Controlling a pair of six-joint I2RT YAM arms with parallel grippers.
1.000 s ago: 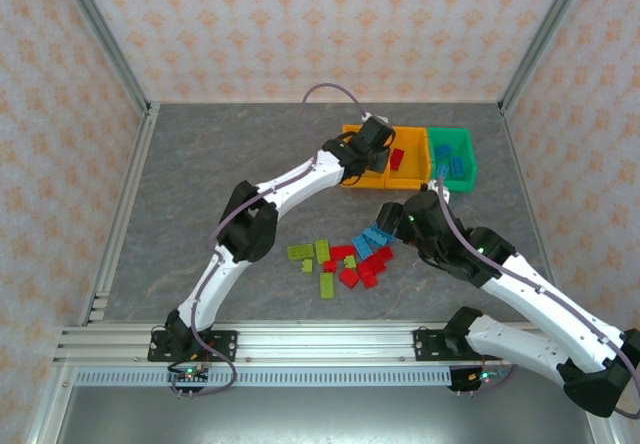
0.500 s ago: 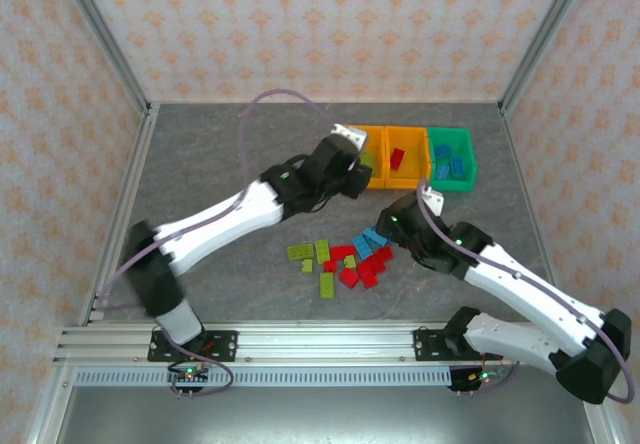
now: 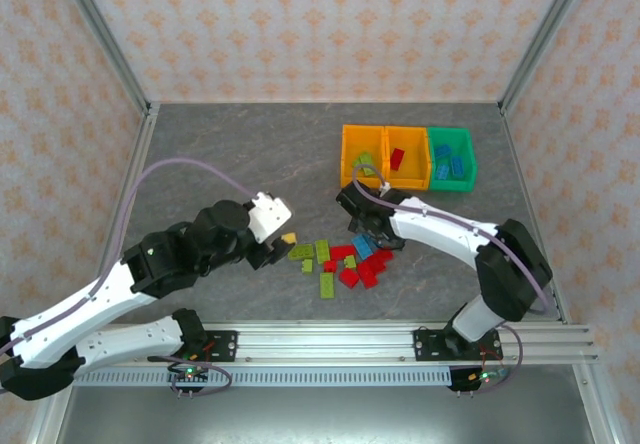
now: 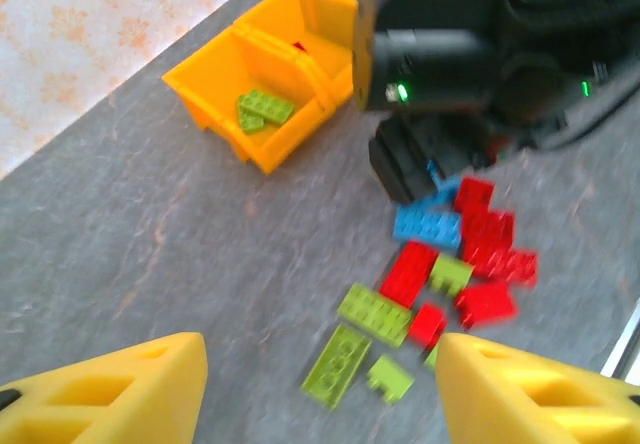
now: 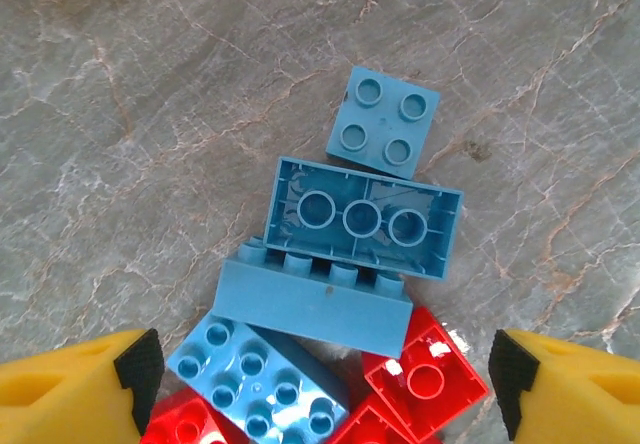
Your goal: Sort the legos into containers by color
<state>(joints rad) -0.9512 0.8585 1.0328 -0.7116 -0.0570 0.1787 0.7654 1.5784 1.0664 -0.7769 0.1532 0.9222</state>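
Loose legos lie mid-table: lime green ones (image 3: 323,252), a red cluster (image 3: 358,272) and blue ones (image 3: 363,247). The containers stand at the back: an orange bin (image 3: 345,154) holding green bricks (image 4: 262,109), an orange bin (image 3: 407,182) holding a red brick, and a green bin (image 3: 470,159) holding blue bricks. My left gripper (image 3: 282,249) hovers just left of the pile, open, with nothing between its yellow fingers (image 4: 130,384); green bricks (image 4: 375,314) lie ahead of it. My right gripper (image 3: 375,239) is low over the blue bricks (image 5: 363,214), open, its fingers (image 5: 570,389) straddling them.
Metal frame posts and patterned walls enclose the grey table (image 3: 220,164). The right arm's black wrist (image 4: 450,64) stands between the pile and the bins in the left wrist view. An aluminium rail (image 3: 320,344) runs along the near edge.
The left arm swung back from the orange bin to the pile's left side and its jaws opened. The right gripper moved left over the blue bricks and opened wider.
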